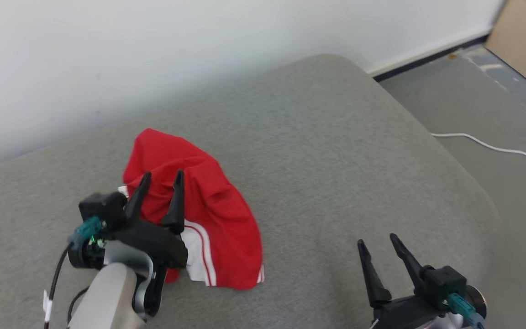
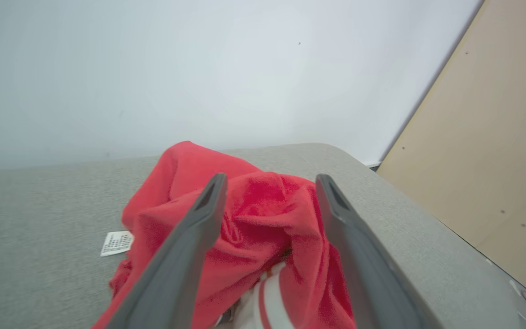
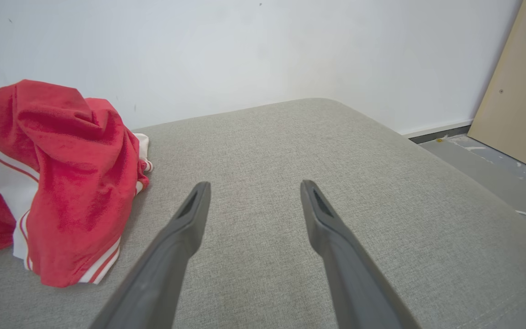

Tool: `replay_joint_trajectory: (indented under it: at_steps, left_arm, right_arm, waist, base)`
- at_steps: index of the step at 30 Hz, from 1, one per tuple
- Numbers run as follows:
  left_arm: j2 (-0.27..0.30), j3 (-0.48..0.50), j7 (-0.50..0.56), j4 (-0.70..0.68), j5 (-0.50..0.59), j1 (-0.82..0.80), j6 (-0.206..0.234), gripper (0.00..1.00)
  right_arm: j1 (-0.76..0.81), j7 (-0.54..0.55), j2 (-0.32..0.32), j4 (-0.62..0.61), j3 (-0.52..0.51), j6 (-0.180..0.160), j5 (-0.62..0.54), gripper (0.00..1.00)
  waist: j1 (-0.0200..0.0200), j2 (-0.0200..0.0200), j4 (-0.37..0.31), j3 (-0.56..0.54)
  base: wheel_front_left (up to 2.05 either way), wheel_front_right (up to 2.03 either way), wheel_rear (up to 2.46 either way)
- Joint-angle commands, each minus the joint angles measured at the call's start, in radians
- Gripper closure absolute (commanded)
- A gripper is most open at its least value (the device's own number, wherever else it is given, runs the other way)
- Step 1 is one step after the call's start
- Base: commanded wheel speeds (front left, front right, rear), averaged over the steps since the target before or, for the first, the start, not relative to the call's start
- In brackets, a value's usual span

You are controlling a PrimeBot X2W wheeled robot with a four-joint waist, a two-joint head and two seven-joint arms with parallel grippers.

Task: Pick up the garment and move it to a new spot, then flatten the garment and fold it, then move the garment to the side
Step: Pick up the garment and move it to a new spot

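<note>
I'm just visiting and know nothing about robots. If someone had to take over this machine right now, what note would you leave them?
Left gripper: jaws open, poised over the red garment, gripping nothing.
Right gripper: jaws open, empty, over bare grey cushion, apart from the garment.
Garment: a crumpled heap lying free on the cushion, toward the robot's left.
Done: unclear whether the move to a new spot has happened; not flattened, not folded.
Left: flatten it, fold it, move it aside.
</note>
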Motion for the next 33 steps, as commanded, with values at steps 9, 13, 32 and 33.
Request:
replay_joint_trajectory:
  at_steps: [9,13,32,33]
  left_arm:
    - [0.014,0.109,-0.074,-0.296,0.125,0.266,0.028,0.0]
    - [0.001,0.162,-0.074,-0.382,0.173,0.381,0.021,0.0]
    - [-0.029,0.278,-0.074,-0.513,0.266,0.695,0.032,0.0]
    - [-0.03,0.281,-0.074,-0.518,0.267,0.698,0.031,0.0]
  right_arm:
    - [0.058,0.026,-0.001,-0.057,-0.105,-0.002,-0.059,0.0]
    - [0.074,0.033,-0.001,-0.078,-0.14,-0.002,-0.082,0.0]
    - [0.172,0.059,-0.001,-0.111,-0.144,-0.002,-0.065,0.0]
    - [0.173,0.06,-0.001,-0.112,-0.143,-0.002,-0.066,0.0]
  waist:
    - [-0.0001,-0.0001,0.26,-0.105]
    - [-0.0001,-0.0001,0.322,-0.124]
    - [-0.0001,-0.0001,0.407,-0.174]
    - [-0.0001,-0.0001,0.407,-0.176]
  base:
    - [0.0,0.0,0.0]
    - [0.0,0.0,0.0]
    - [0.0,0.0,0.0]
    - [0.0,0.0,0.0]
